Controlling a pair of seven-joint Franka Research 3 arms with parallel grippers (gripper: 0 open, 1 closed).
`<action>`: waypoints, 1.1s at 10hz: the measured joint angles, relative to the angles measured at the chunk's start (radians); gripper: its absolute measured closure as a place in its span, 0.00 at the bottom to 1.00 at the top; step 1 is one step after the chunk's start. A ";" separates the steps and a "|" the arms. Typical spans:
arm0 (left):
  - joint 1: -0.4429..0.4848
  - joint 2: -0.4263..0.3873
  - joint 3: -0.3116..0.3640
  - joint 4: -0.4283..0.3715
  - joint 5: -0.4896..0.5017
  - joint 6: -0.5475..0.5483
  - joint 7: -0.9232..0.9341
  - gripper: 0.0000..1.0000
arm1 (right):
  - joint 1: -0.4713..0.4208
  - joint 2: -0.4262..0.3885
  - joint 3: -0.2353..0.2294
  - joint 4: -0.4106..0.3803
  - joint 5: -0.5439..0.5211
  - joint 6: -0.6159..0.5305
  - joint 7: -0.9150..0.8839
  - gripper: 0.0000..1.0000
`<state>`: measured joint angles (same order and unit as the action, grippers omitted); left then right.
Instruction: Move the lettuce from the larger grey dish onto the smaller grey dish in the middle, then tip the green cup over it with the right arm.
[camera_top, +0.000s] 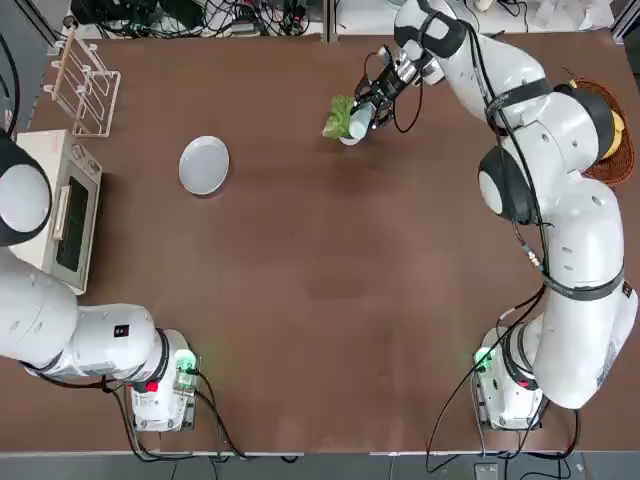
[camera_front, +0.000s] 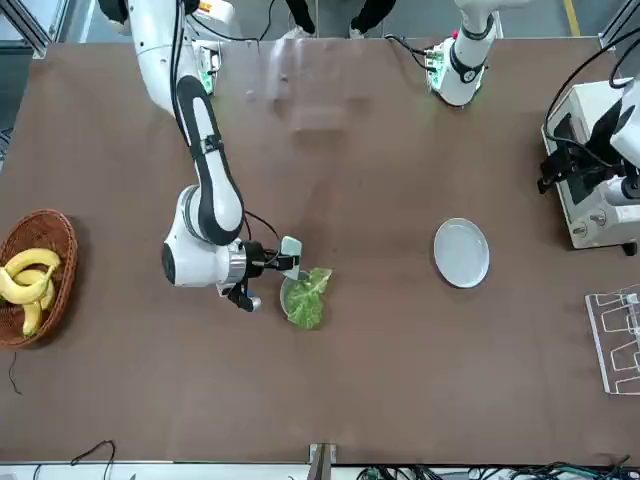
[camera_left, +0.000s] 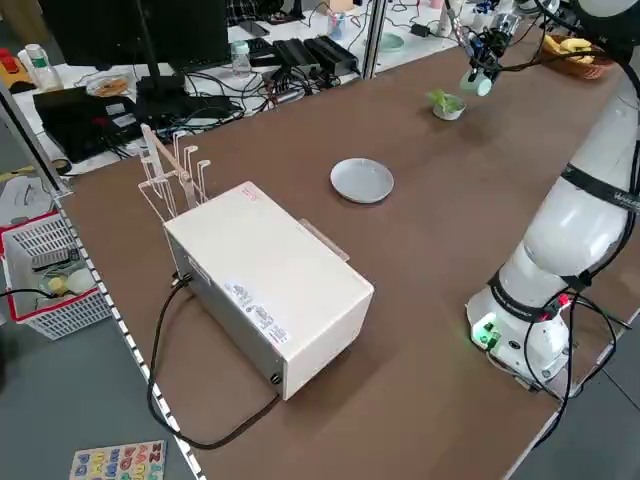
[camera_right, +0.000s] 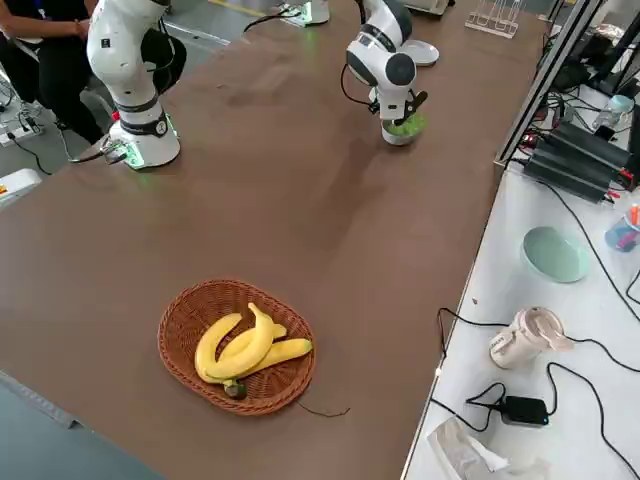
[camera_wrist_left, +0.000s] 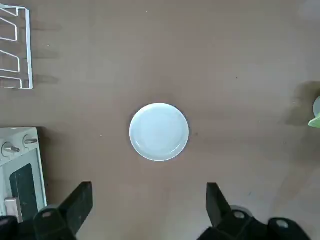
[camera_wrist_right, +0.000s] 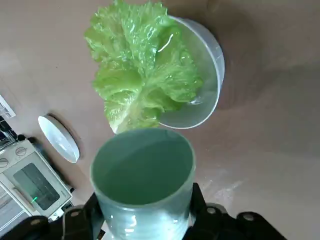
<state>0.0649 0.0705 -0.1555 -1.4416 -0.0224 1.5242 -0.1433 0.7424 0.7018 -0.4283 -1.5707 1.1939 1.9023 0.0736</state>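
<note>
Tipping green cup (camera_wrist_right: 143, 180), mouth toward lettuce (camera_wrist_right: 140, 75)

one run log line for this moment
lettuce: in bowl | plate: bare | right claw: tilting cup by bowl | left claw: open

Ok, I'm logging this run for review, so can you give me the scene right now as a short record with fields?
lettuce: frilly bright-green lettuce clump lies in the small deep light-grey bowl, spilling over one rim
plate: flat round light-grey plate bare
cup: pale mint-green tumbler tipped, mouth toward the bowl
right end effector: shut on the tumbler, beside the bowl
left end effector: open, above the plate
other: bananas in a wicker basket
</note>
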 joint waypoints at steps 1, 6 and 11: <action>0.000 0.000 0.000 0.000 0.000 0.000 0.000 0.00 | -0.001 0.002 0.000 0.003 0.001 -0.004 0.001 0.31; 0.000 0.000 0.001 0.000 0.000 0.000 0.000 0.00 | -0.018 0.004 0.000 0.008 -0.003 -0.005 -0.229 0.31; 0.000 0.000 0.001 0.000 0.000 0.000 0.000 0.00 | -0.059 0.005 -0.006 -0.011 -0.021 0.046 -1.034 0.31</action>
<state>0.0649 0.0705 -0.1548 -1.4415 -0.0224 1.5242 -0.1433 0.6837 0.7070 -0.4342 -1.5819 1.1724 1.9485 -0.9609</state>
